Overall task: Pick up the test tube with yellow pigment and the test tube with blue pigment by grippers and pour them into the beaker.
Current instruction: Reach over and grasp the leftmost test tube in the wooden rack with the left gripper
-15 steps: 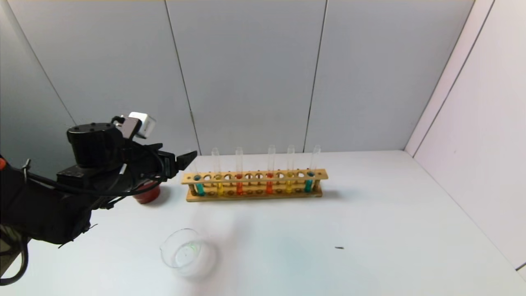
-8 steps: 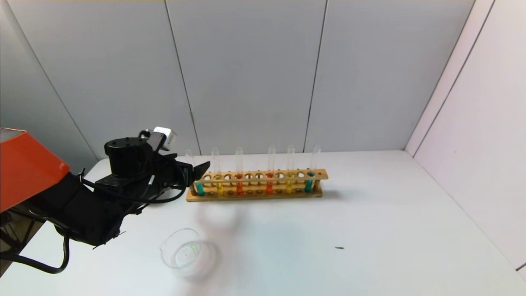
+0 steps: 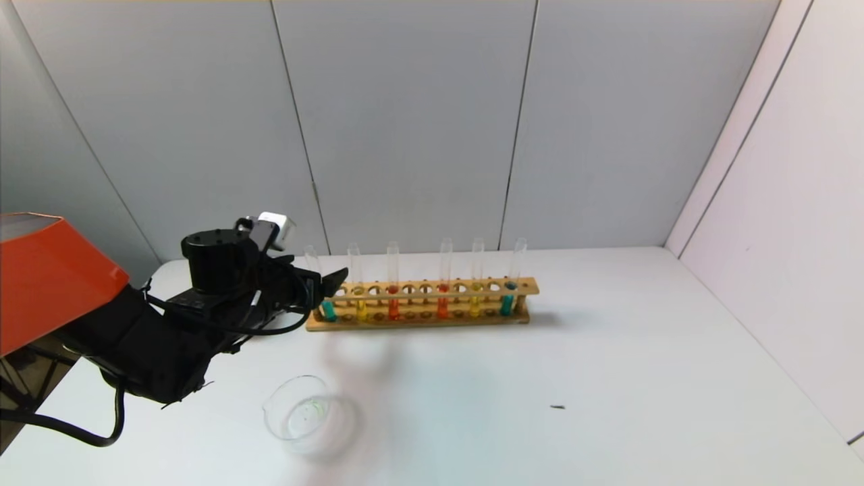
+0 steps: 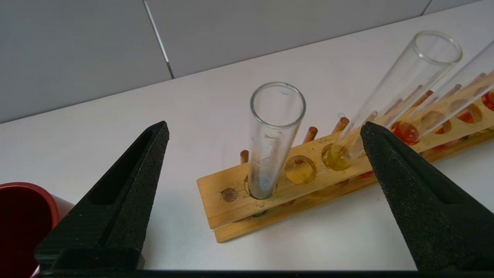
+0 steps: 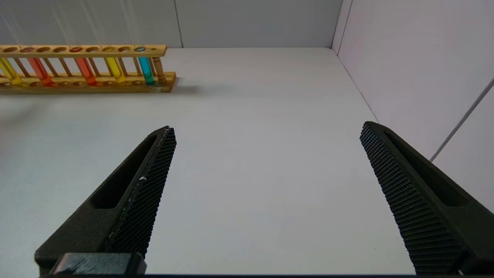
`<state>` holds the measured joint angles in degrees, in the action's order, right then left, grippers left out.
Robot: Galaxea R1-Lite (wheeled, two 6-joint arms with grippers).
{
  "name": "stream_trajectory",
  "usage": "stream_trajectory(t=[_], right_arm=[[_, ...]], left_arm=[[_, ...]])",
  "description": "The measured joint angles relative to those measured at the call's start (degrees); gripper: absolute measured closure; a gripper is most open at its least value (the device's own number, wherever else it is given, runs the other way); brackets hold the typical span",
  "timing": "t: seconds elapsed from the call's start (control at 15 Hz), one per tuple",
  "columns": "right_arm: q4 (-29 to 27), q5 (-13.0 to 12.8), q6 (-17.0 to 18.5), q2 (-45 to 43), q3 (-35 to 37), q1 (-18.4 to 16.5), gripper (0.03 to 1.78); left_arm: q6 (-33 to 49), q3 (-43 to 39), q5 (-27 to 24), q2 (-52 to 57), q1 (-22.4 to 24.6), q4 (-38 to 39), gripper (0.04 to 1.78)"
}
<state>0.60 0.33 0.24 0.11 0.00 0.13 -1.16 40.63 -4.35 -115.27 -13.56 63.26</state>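
Note:
A wooden rack [image 3: 418,289] holds several upright test tubes. The test tube with blue pigment [image 3: 328,310] stands in the rack's left end hole, and a test tube with yellow pigment [image 3: 361,310] is beside it. My left gripper [image 3: 332,280] is open at that left end. In the left wrist view the end tube [image 4: 274,135] shows in the gap of the left gripper [image 4: 264,125], touching neither finger, with the yellow tube [image 4: 389,100] near the far finger. The beaker [image 3: 305,413] sits on the table in front of the rack's left end. My right gripper [image 5: 268,126] is open over bare table.
Two orange-red tubes [image 3: 393,307], another yellow tube [image 3: 474,305] and another blue tube [image 3: 506,304] fill the rest of the rack. A dark red cup [image 4: 21,224] stands beside the left finger. A small dark speck [image 3: 557,407] lies on the white table [image 3: 607,378]. Walls close the back and right.
My left arm has moved down and to the right, bringing its open gripper from beside the red cup to the rack's left end. The cup is now hidden behind the arm in the head view.

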Motion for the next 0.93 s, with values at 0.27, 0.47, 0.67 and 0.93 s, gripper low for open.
stream_trajectory(t=[0.27,0.47,0.67,0.93], right_arm=[[0.0,0.0,0.0,0.0,0.0,0.0,0.07],[0.0,0.0,0.0,0.0,0.0,0.0,0.07],[0.0,0.0,0.0,0.0,0.0,0.0,0.07],[0.0,0.0,0.0,0.0,0.0,0.0,0.07]], left_arm=[[0.0,0.0,0.8,-0.1,0.1,0.4,0.13],[0.0,0.1,0.9,-0.6,0.1,1.0,0.39],[-0.1,0.0,1.2,-1.3,0.0,2.8,0.9],[-0.2,0.1,1.1,-1.8,0.0,2.9,1.49]])
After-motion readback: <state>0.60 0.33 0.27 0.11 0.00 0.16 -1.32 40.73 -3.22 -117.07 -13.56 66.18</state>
